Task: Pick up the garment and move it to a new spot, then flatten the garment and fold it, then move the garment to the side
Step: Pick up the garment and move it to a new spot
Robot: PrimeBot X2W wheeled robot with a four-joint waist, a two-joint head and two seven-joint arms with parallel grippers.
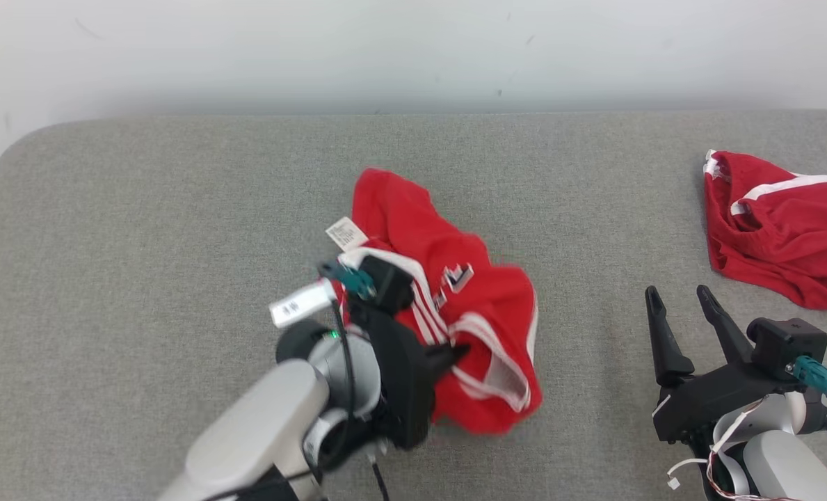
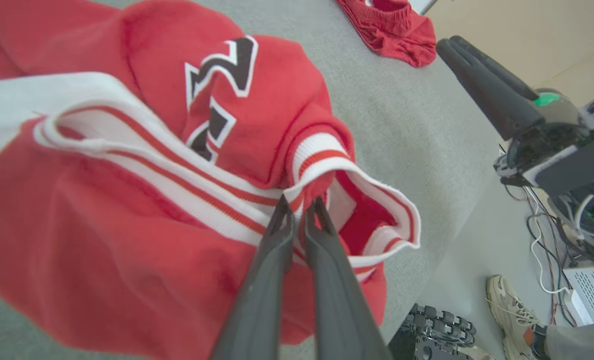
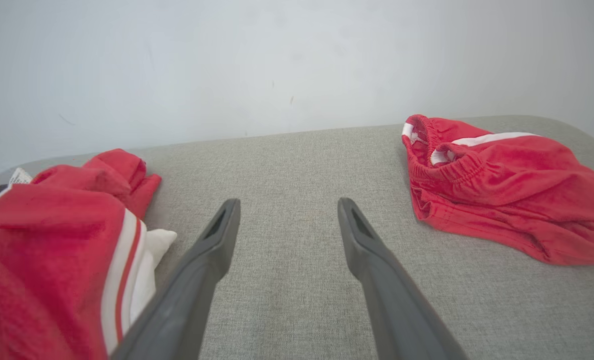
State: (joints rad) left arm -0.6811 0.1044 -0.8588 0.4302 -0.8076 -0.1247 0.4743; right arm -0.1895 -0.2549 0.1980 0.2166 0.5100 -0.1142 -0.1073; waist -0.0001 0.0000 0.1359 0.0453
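The garment (image 1: 455, 306) is a crumpled red jersey with white-and-red ribbed trim, a black-and-white emblem and a white care tag. It lies bunched near the middle of the grey surface. My left gripper (image 1: 455, 351) is shut on its ribbed trim. In the left wrist view the two fingertips (image 2: 286, 212) pinch the striped edge of the garment (image 2: 142, 165). My right gripper (image 1: 681, 296) stands open to the right, above bare fabric, holding nothing. The right wrist view shows that gripper (image 3: 287, 207) with the garment (image 3: 52, 230) at its left.
A second red piece of clothing (image 1: 782, 226) with white stripes lies crumpled at the far right of the grey padded surface (image 1: 142, 229). A white wall stands behind it. In the left wrist view a person's shoe (image 2: 509, 305) and cables lie on the floor.
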